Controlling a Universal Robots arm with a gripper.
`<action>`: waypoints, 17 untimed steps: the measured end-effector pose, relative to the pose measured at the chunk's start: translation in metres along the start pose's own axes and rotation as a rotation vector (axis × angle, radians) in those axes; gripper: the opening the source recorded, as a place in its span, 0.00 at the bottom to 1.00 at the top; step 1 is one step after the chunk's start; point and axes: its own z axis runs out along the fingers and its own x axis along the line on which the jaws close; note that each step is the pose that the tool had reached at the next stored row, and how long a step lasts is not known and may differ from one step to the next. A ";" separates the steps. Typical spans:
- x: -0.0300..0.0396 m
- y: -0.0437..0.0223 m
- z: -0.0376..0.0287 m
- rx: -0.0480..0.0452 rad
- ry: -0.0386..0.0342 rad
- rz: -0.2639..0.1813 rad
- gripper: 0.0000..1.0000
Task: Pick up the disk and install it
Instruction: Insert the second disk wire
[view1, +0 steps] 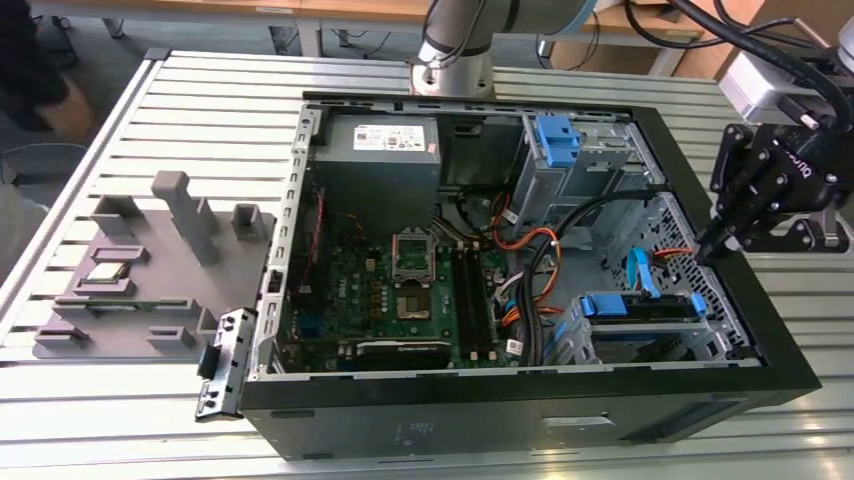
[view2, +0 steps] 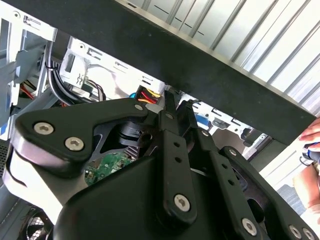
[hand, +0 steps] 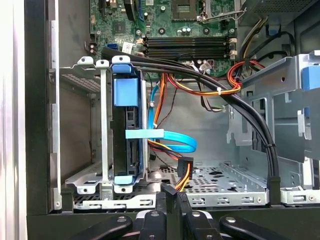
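Gripper (view1: 705, 250) hung over the rim of the PC case (view1: 441, 420) on the exterior view's right, its fingers slightly parted w/ the power connector's cable between them. In the second wrist view the black fingers (view2: 172, 112) nearly met at their tips just under the case's dark edge, and in the first wrist view the gripper (hand: 171, 195) sat nearly closed at the case wall, pointing into the drive area.

Disk (view1: 641, 308) was already seated in the drive cage (view1: 587, 345) at the front corner of the case, near the gripper but apart from it. In the first wrist view the disk (hand: 127, 145) stood on edge in the metal cage (hand: 85, 145), blue caddy tabs showing at both ends. Light-blue data cable (hand: 165, 140) lay just beside the disk; whether it was plugged in, can't tell. Red/yellow/black power connector (hand: 184, 170) was held by its cable at the gripper's fingertips, apart from the disk.

Motherboard (view1: 414, 280) lay in the middle of the case, w/ the power supply (view1: 380, 145) above it in the exterior view. Second blue bracket (view1: 557, 135) sat in the upper bay. Gray fixture tray (view1: 147, 260) rested on the slatted table (view1: 107, 420) at the exterior view's left. Arm base (view1: 454, 45) stood behind the case. Person's hand (view2: 312, 150) showed at the edge of the second wrist view.
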 end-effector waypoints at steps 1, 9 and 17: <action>0.0000 0.0000 0.0003 0.0001 0.0005 0.000 0.24; -0.0002 0.0000 0.0017 0.0001 0.0020 0.000 0.24; -0.0002 -0.0001 0.0036 0.0003 0.0080 0.000 0.24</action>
